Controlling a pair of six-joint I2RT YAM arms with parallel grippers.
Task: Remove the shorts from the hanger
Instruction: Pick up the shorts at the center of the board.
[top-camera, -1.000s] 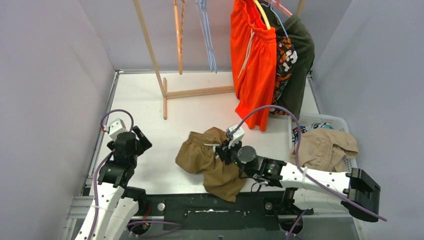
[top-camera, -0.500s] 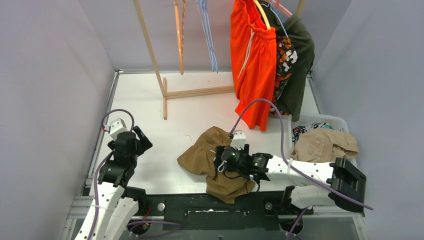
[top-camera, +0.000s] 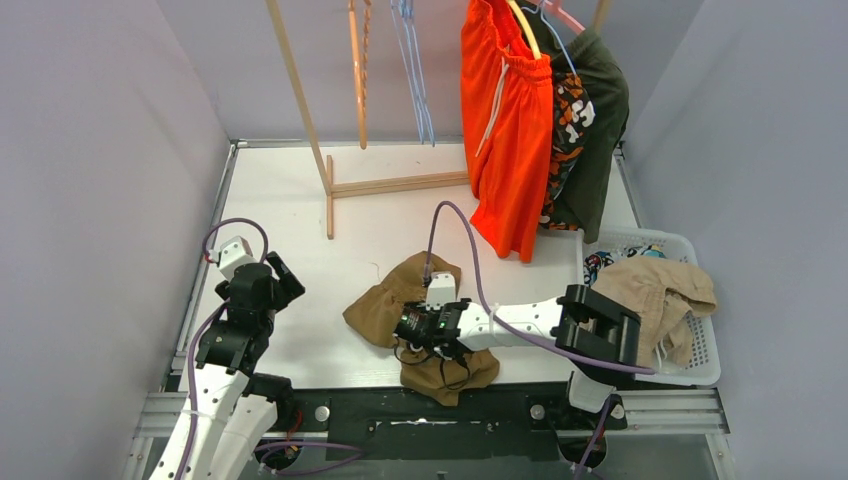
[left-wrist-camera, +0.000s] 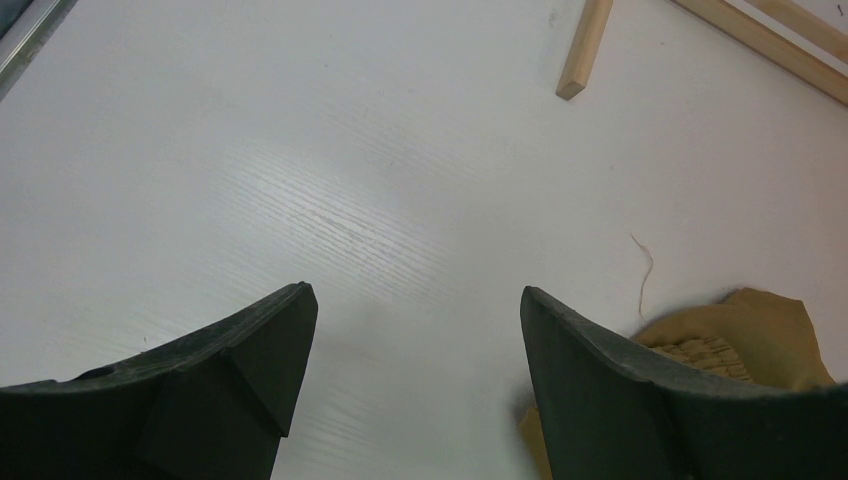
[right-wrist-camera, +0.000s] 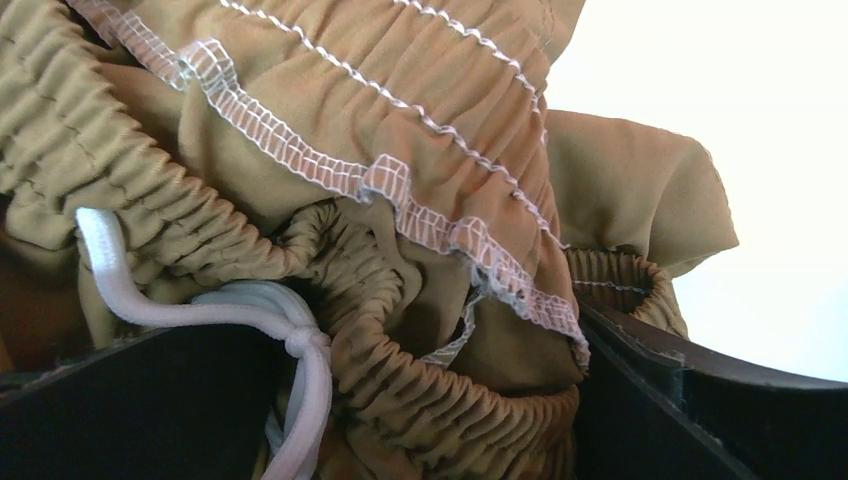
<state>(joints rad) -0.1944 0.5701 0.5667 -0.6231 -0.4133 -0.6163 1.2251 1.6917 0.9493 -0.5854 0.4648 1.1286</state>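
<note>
Just released the brown shorts (top-camera: 385, 305) at the worktop's (top-camera: 290, 200) front edge, with right gripper (top-camera: 405, 330) spread wide and left gripper (left-wrist-camera: 415, 330) apart too — the right one now closing on the brown shorts again.

Bare table (left-wrist-camera: 330, 150) before left claw (left-wrist-camera: 412, 295), rack foot (left-wrist-camera: 581, 50) beyond; brown shorts (right-wrist-camera: 420, 180) clog right claw (right-wrist-camera: 425, 400) gap.

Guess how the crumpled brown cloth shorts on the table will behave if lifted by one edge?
Probably floppy: the crumpled brown cloth shorts lie in a slumped heap, so they would likely drape and sag rather than hold shape. Likely light for their size, since the fabric looks thin and gathered. The loose white drawstring may dangle and snag.
</note>
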